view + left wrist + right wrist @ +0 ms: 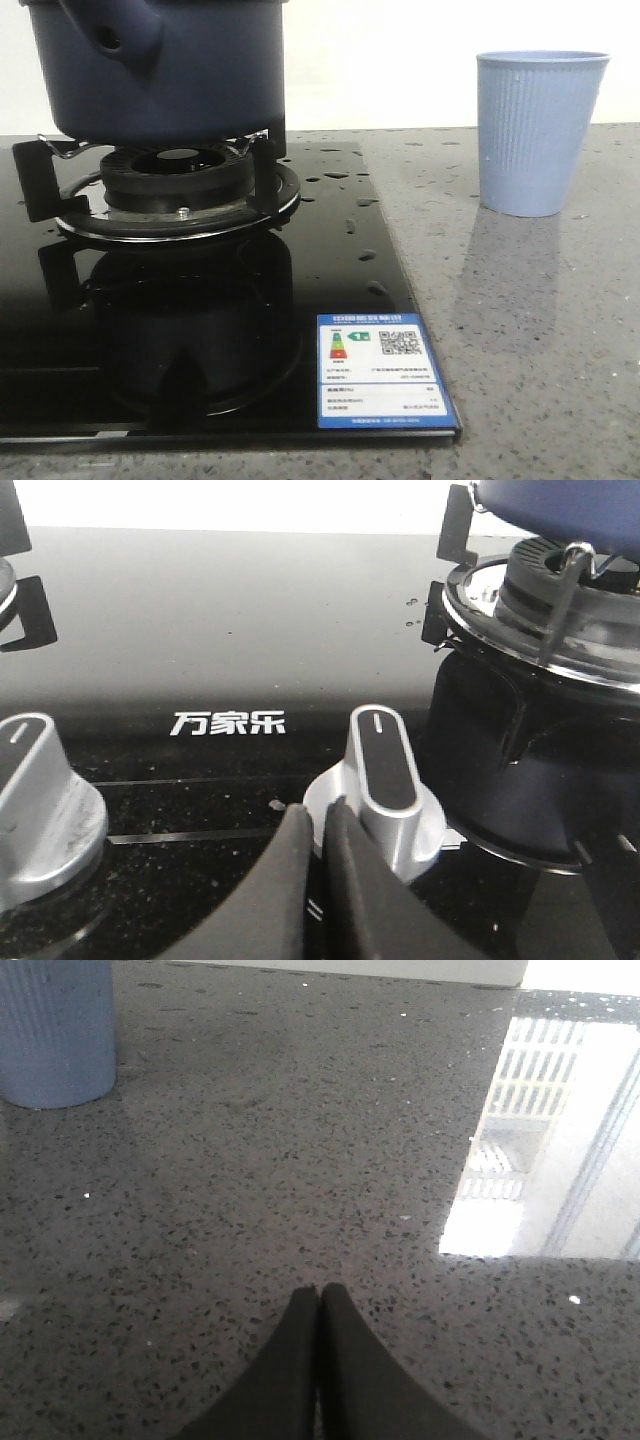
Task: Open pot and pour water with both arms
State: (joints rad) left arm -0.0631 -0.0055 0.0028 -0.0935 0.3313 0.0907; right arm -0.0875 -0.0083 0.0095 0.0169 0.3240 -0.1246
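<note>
In the front view, the energy label (379, 371) is sitting nearest the camera, stuck on the front right corner of the black glass hob (330, 260). Behind it, water (362, 226) is lying as small glossy drops scattered across the glass to the right of the burner (175, 190). The pot (160, 65) is resting on the burner's metal supports at the upper left, its stubby tubular projection with the hole facing forward, its top cut off by the frame edge. The pale blue ribbed cup (540, 130) is standing upright on the speckled grey tabletop (540, 330), well apart from the pot, to the right of the hob. Neither end effector is showing here.

In the left wrist view, the left end effector (318, 850) is sitting closest, its dark fingers pressed together and holding nothing. Its tips are lying just in front of a silver control knob (385, 790); whether they are touching it I cannot tell. A second knob (35, 805) is sitting at the frame's edge, white lettering (228, 723) is showing on the glass, and the pot's underside is peeking in above the burner.

In the right wrist view, the right end effector (320, 1305) is hanging over bare tabletop, fingers closed together and empty, with the cup well away from it.
</note>
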